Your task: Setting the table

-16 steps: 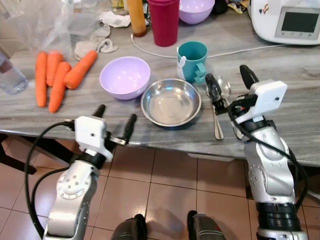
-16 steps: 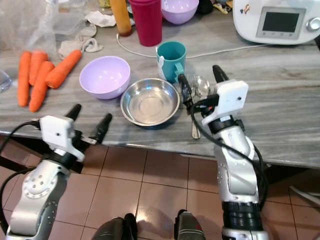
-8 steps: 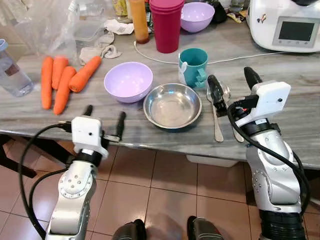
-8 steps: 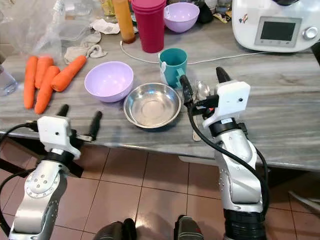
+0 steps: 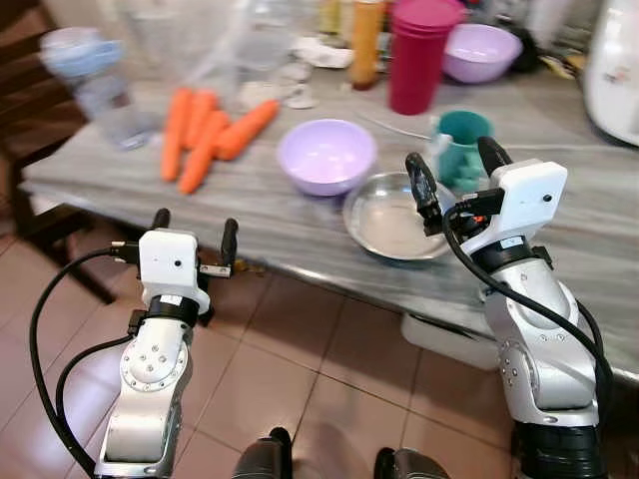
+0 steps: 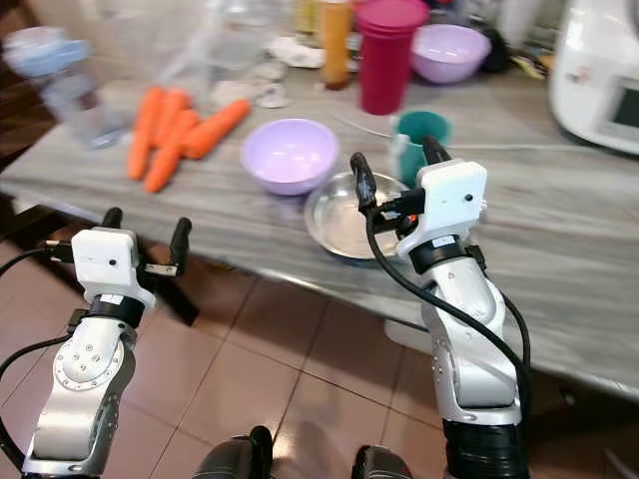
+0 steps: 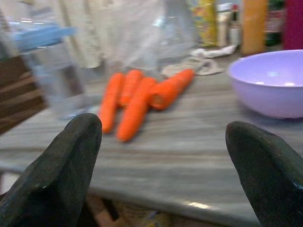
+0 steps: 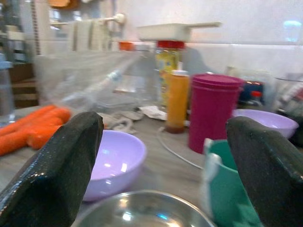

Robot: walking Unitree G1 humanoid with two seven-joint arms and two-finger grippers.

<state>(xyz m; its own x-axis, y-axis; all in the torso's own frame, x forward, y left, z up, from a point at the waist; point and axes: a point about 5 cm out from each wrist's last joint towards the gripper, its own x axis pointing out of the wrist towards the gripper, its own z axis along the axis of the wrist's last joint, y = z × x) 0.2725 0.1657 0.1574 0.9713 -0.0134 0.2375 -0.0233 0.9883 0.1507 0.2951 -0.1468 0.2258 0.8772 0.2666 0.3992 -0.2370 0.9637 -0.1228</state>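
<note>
— Grippers?
— Right gripper (image 5: 448,172) is hovering w/ fingers spread wide, empty, over the steel bowl (image 5: 391,216). Left gripper (image 5: 194,229) is gaping before the table edge (image 5: 200,195).
— Bowl's neighbours?
— Purple bowl (image 5: 326,155) sitting just left; teal mug (image 5: 459,145), blurry, probably touching its far side.

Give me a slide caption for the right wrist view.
Open right claw faces steel bowl, lilac bowl and teal mug.
</note>
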